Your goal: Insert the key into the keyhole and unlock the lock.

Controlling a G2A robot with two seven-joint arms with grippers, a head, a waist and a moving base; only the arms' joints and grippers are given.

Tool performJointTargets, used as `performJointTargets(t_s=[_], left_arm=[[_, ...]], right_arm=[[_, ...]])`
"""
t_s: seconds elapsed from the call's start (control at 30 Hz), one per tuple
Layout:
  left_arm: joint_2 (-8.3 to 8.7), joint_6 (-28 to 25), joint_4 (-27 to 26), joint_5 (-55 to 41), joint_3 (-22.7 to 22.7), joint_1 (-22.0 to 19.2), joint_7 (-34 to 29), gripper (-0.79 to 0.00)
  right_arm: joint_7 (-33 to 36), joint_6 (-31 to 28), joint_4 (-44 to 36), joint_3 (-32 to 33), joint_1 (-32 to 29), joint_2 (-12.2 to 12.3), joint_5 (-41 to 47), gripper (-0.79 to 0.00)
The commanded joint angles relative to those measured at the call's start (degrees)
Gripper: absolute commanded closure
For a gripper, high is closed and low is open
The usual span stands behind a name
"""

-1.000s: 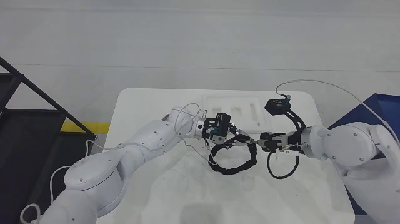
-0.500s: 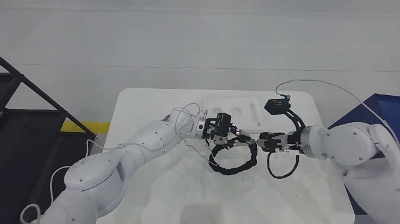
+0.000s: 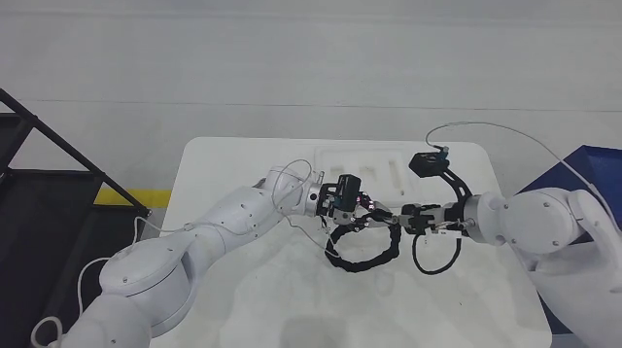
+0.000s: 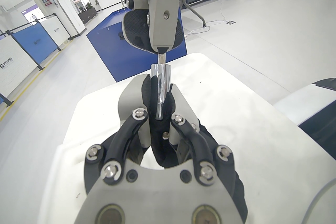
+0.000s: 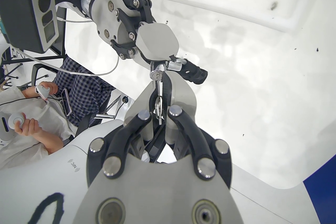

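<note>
table (image 3: 243, 290): white, both arms met over its middle | cable (image 3: 364, 262): black loop trailing from the lock, under the grippers | left gripper (image 4: 157, 97): clamped on the chrome lock cylinder (image 4: 161, 75), held off the table | right gripper (image 5: 160, 97): pinched the key (image 5: 158, 86), tip to tip with the left | key blade in the keyhole (image 5: 155, 75)

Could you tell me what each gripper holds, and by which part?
Left gripper: lock, by its chrome cylinder. Right gripper: key, by its head.

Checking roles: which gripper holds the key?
The right gripper pinches the key, its tip at the keyhole; the left gripper clamps the lock instead.
</note>
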Motion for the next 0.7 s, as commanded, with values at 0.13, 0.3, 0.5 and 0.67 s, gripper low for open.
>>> performJointTargets(t_s=[0.13, 0.3, 0.5, 0.67], left_arm=[[0.19, -1.13, 0.41, -2.93, 0.00, 0.54, -1.13, 0.000], [0.64, -4.17, -0.11, -8.79, 0.00, 0.87, -4.17, 0.000], [2.23, -13.26, -2.16, -21.35, -0.95, 1.28, -13.25, 0.000], [4.17, -15.23, -3.03, -27.26, -0.06, 1.16, -15.24, 0.000]], right_arm=[[0.08, -3.02, 0.79, -0.40, 1.08, -0.11, 2.53, -0.785], [-0.97, -12.57, 0.84, 0.60, 2.00, 0.18, 1.84, -0.785], [-1.49, -26.64, 1.66, 4.56, 0.77, 0.99, 2.86, -0.785], [-0.74, -34.02, 1.09, 6.24, -1.58, 1.67, 1.93, -0.785]])
